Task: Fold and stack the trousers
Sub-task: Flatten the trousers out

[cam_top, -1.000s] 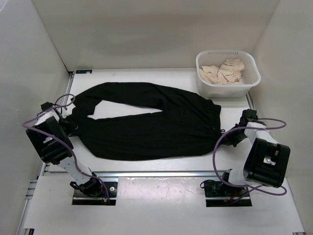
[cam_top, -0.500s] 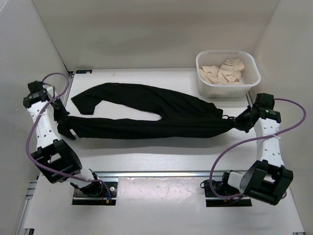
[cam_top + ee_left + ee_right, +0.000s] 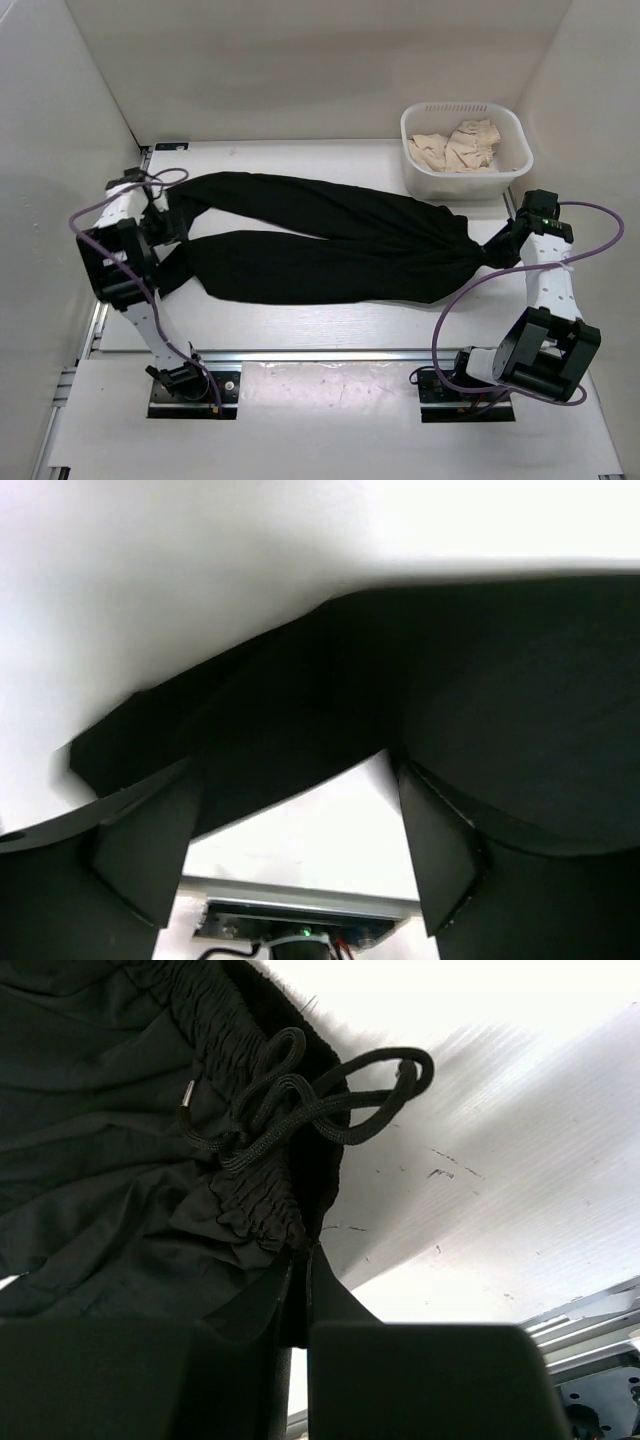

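Observation:
The black trousers (image 3: 330,245) lie across the table, both legs running left and the waist bunched at the right. My right gripper (image 3: 497,250) is shut on the gathered waistband (image 3: 255,1215); its fingers (image 3: 325,1290) pinch the elastic edge, and the drawstring (image 3: 300,1095) loops loose above them. My left gripper (image 3: 168,232) stands open at the leg ends. In the left wrist view its fingers (image 3: 150,850) are wide apart with nothing between them, and the trousers' fabric (image 3: 420,680) lies just beyond the tips.
A white basket (image 3: 420,175) holding beige cloth (image 3: 460,147) stands at the back right, close to the waist end. White walls enclose the table on three sides. A metal rail (image 3: 320,355) runs along the near edge.
My left gripper has opened and let go of the leg end, and its arm swung in over the table. The trousers, stretched taut earlier, now lie slacker and wider.

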`<state>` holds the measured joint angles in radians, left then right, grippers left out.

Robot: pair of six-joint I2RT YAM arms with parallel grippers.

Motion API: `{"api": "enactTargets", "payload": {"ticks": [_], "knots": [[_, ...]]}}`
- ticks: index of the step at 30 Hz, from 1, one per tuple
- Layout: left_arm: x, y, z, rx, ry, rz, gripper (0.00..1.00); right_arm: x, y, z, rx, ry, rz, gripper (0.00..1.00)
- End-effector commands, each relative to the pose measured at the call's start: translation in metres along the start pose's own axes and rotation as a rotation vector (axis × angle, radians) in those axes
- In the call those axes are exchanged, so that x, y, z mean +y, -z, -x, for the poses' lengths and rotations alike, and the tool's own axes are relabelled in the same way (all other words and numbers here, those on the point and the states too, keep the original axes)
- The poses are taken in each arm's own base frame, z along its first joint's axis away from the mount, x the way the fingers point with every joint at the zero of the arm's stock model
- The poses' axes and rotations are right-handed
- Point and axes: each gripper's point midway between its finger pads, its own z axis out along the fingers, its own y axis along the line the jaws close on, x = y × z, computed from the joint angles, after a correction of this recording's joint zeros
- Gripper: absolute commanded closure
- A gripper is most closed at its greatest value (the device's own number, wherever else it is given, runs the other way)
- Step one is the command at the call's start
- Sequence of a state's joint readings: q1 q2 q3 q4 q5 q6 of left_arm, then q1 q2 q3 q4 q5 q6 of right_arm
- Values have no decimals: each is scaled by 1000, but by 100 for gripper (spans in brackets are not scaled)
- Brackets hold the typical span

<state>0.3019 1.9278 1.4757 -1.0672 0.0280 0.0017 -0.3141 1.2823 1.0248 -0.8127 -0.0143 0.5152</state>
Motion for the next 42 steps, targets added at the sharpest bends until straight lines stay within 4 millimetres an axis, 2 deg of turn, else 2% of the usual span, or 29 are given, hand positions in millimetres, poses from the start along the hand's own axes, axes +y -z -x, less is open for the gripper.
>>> {"api": "enactTargets", "payload": {"ticks": [1,3,4,7,10,11,12,15,18,19,20,21,22,23,24,25,27,29,30,33,34,35,37,39,42], "knots": [[43,71,4,-272,106,74,9,2,7,13,-44,18,0,100],[63,87,-4,-352,159,115,8,-2,5,7,-33,17,-6,100],[80,87,-11,-359,208,140,8,-2,4,7,-33,17,-6,100],[94,64,-44,-294,291,102,9,-4,0,-1,-5,15,-7,100],[98,38,-64,-221,344,59,9,-4,0,-1,-5,6,-7,100],[88,26,-71,-185,342,6,9,-5,0,-3,2,5,-11,100],[86,23,-71,-175,353,-25,9,-6,3,-1,-5,6,-23,100],[64,2,-71,-116,355,-167,9,-11,5,3,-21,26,-49,100],[66,-11,-53,-128,352,-194,9,-13,2,3,-16,25,-62,100],[67,-23,-52,-97,358,-200,11,-13,4,7,-26,17,-61,100],[70,-24,-46,-100,357,-200,15,-11,1,5,-8,17,-52,100],[71,-26,-43,-97,358,-200,24,-7,4,12,-21,17,-45,100],[75,-26,-41,-101,366,-199,53,-5,7,17,-33,10,-33,100],[81,-24,-37,-113,373,-183,74,-2,11,23,-50,11,-23,100],[90,-14,-26,-154,368,-146,86,0,13,26,-50,21,-23,100],[99,-2,-21,-187,376,-121,86,5,23,41,-93,26,-7,100],[120,23,-3,-263,382,-45,86,5,34,49,-109,30,-7,100],[133,43,4,-293,392,-1,86,0,49,67,-158,14,-16,100],[144,60,16,-334,392,44,86,-2,52,72,-173,18,-17,100],[155,73,22,-331,400,92,86,-7,62,84,-211,11,-36,100],[163,83,30,-353,402,123,86,-8,62,88,-216,22,-47,100],[167,85,33,-357,405,140,86,-12,61,90,-214,19,-71,100],[174,76,29,-303,414,174,86,-12,64,98,-220,19,-75,100],[171,64,27,-250,398,193,86,-11,57,100,-197,12,-66,100],[166,49,14,-179,391,201,84,-7,50,96,-168,14,-37,100]]}}
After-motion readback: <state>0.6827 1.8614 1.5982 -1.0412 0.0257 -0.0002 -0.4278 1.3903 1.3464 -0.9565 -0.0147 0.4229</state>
